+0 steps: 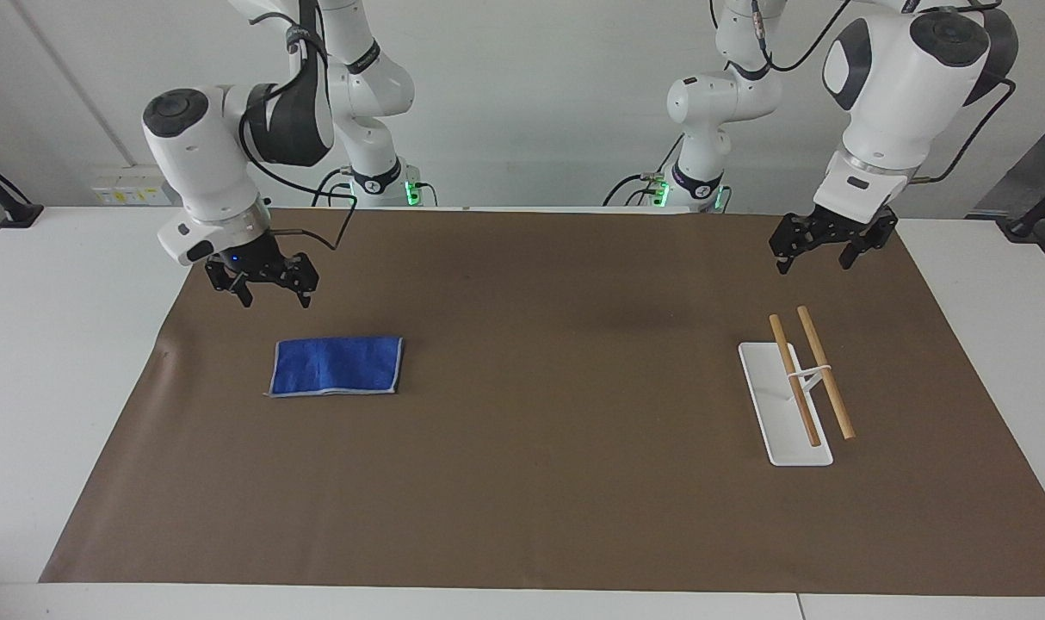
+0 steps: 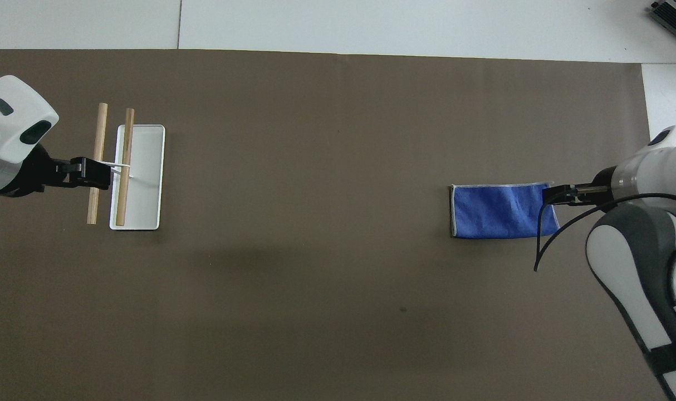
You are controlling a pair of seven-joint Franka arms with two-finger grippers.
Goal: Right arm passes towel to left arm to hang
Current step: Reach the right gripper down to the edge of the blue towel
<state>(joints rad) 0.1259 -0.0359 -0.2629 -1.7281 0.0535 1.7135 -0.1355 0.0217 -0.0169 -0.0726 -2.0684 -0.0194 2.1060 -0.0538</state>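
So: right gripper hung in the air with fingers spread and nothing between them, blue wrist light on. In the facing view it sat above bare mat, clear of the towel; in the overhead view its tip overlapped the towel's edge at the right arm's end of the table, so it was raised over that end, not touching. Relative to that gripper, the towel lay below it and mostly off toward the table's middle, flat on the brown mat, pale stitched border visible round the edge.

Left gripper was up in the air as well, fingers apart, empty, arm waiting. In the overhead view it covered part of the rack's outer wooden rod. The rack stood below it on the mat: white base, two wooden rods on a thin white bracket. Towel was well apart from the left gripper, at the mat's right-arm end.
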